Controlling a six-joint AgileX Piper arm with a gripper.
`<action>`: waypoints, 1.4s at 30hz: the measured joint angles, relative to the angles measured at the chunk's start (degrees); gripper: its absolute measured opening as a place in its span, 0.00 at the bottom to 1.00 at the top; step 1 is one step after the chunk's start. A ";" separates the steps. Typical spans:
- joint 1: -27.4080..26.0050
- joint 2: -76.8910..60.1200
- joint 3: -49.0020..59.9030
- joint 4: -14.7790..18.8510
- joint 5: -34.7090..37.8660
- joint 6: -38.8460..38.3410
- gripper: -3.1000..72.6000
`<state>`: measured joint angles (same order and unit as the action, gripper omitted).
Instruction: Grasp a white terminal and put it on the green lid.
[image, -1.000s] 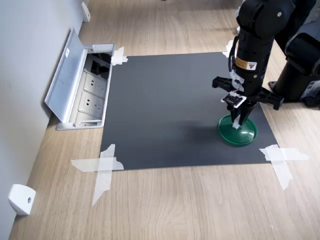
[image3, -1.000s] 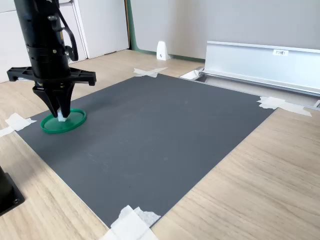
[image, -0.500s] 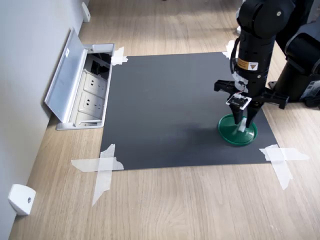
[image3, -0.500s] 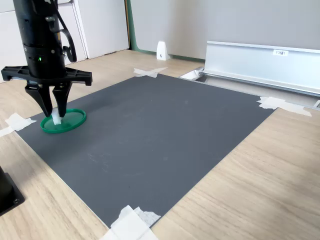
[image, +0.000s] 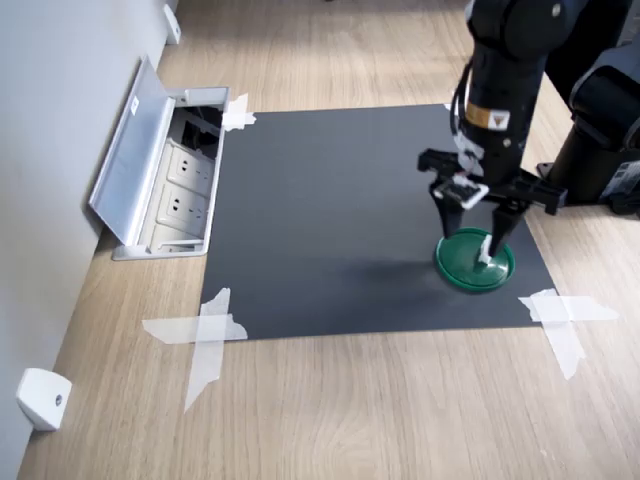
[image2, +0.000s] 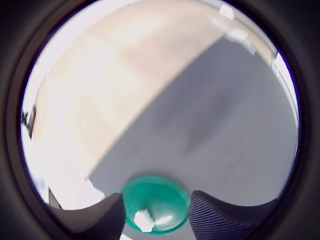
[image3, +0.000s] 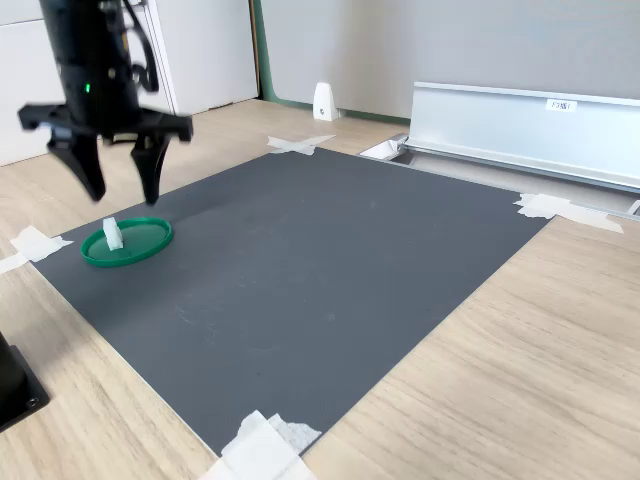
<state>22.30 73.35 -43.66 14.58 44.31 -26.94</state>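
In the wrist view, two ribbed dark fingers (image2: 220, 215) sit closest to the lens, spread apart, with the green lid (image2: 156, 200) between them and the white terminal (image2: 143, 219) lying on it. This view alone looks out between the fingers, at a slant to the lid, though it is blurred and washed out at the edges.

In the second exterior view, the terminal (image3: 112, 233) stands upright as a small block on the lid (image3: 128, 242), nearer its rim on the second exterior view's left. The gripper (image3: 118, 182) hangs above it, released, jaws wide and holding nothing, clear of the terminal. The black arm rises straight up from it, fingers pointing down.

The first exterior view shows the same from the other side: the gripper (image: 477, 235) open over the lid (image: 474, 261), with the terminal (image: 485, 250) partly behind one finger. Only here is an open metal floor box (image: 170, 178) with sockets seen from above.

The lid is a round, shallow, glossy disc with a raised rim. It rests near a corner of a matte dark grey mat (image: 350, 220), taped at its corners to a pale wood floor (image: 350, 410).
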 joint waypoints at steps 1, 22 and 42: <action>0.00 -1.09 -0.70 0.17 0.00 0.62 0.66; -21.84 -33.75 4.29 -10.82 -19.58 19.01 0.03; -26.75 -71.63 38.02 -12.17 -28.93 19.40 0.03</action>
<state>-4.44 1.72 -5.64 2.41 15.39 -7.54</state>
